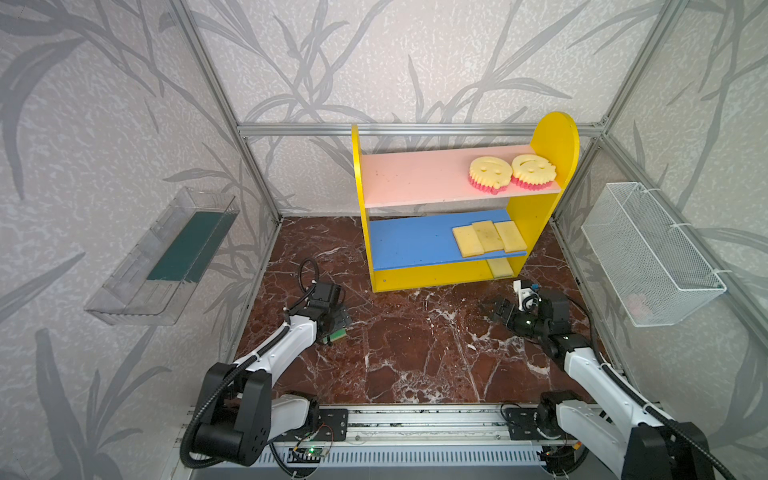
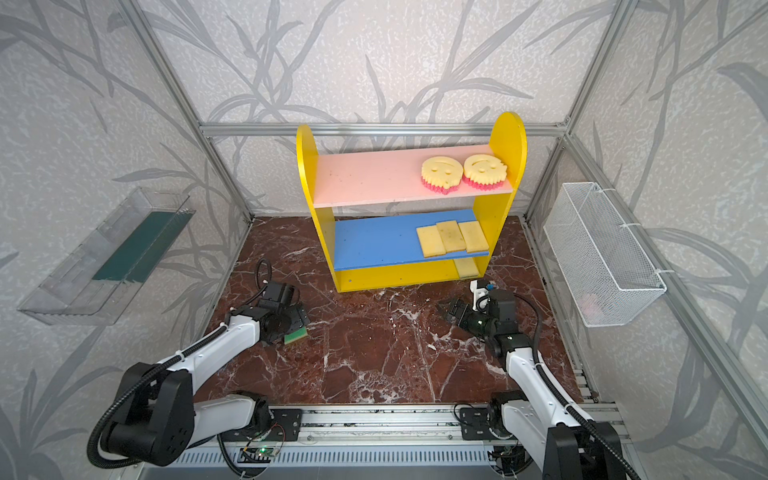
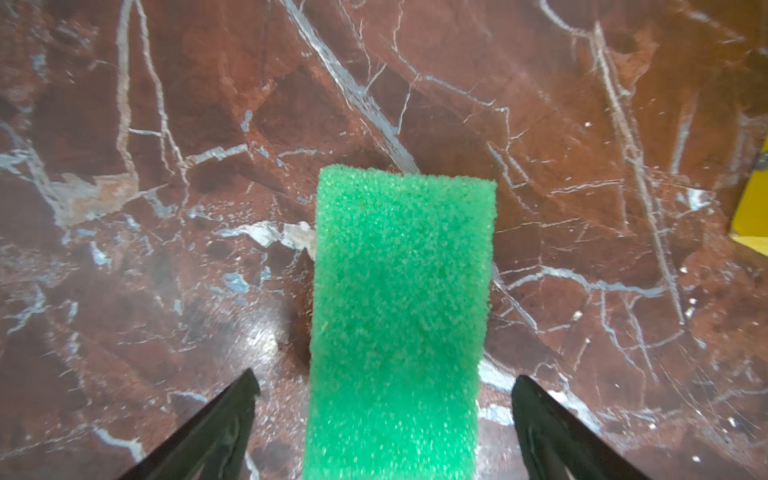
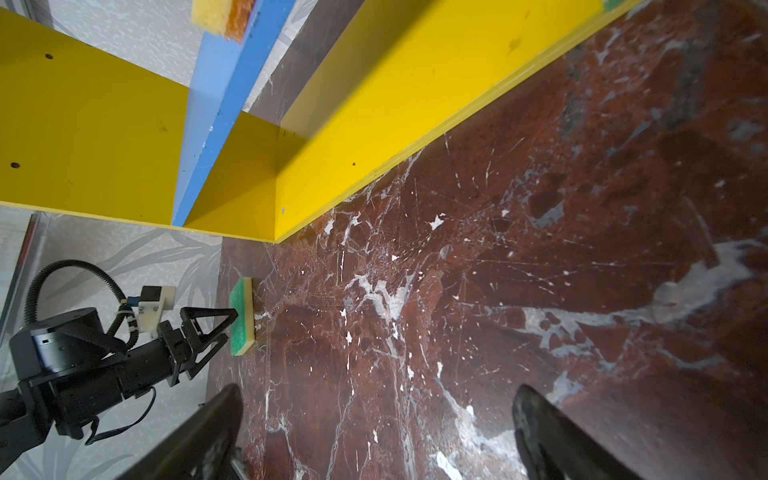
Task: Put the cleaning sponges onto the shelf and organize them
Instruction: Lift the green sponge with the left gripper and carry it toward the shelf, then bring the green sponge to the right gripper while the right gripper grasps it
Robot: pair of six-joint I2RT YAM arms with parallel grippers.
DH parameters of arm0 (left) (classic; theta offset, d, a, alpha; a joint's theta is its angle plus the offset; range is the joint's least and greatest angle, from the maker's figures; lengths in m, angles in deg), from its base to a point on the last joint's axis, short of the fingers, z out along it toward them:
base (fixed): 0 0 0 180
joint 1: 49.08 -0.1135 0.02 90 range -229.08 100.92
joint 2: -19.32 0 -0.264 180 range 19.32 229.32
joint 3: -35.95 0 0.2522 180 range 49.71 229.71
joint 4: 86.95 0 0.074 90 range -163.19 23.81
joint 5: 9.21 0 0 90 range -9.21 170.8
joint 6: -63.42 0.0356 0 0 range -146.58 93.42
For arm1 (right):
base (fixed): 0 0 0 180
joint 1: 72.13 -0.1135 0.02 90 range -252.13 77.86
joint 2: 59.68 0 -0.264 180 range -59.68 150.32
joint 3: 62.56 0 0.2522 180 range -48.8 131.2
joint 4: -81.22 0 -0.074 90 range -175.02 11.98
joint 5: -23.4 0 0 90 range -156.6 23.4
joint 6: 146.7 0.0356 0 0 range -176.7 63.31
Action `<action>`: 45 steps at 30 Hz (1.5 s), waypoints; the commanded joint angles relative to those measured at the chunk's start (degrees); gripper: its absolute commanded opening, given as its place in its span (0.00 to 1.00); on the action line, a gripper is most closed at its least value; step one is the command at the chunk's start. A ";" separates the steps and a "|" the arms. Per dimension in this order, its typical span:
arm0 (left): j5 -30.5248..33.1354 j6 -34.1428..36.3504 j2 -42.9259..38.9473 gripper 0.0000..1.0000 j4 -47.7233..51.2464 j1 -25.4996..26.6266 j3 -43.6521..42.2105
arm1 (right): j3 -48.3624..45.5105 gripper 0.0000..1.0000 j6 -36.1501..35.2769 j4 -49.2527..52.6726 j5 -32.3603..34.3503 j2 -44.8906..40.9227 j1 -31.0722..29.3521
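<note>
On the red marble bench (image 1: 415,365), the shelf (image 1: 436,278) stands at the back, with smiley sponges (image 1: 490,170) on its pink board and pale rectangles (image 1: 488,237) on the blue one. Both my grippers are spread wide and hold nothing. My right gripper (image 1: 490,309) hovers near the shelf's foot, well apart from the green sponge (image 3: 399,291). My left gripper (image 3: 385,377) straddles it. The sponge lies flat on the bench between the jaws, untouched, with its long axis pointing straight ahead from my wrist. Closing across its short width looks like the next move.
</note>
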 commanded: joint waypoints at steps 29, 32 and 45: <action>-5.34 -9.20 -10.69 0.56 3.32 20.11 2.43 | -0.12 0.99 2.00 2.20 1.46 -4.94 -0.05; -3.20 -11.43 -9.38 0.55 2.86 27.35 4.51 | 0.51 0.99 1.53 5.06 1.54 -6.07 0.17; -4.89 -11.22 21.49 0.56 -9.94 42.58 27.70 | 1.70 0.99 1.98 19.22 -0.05 -12.54 11.59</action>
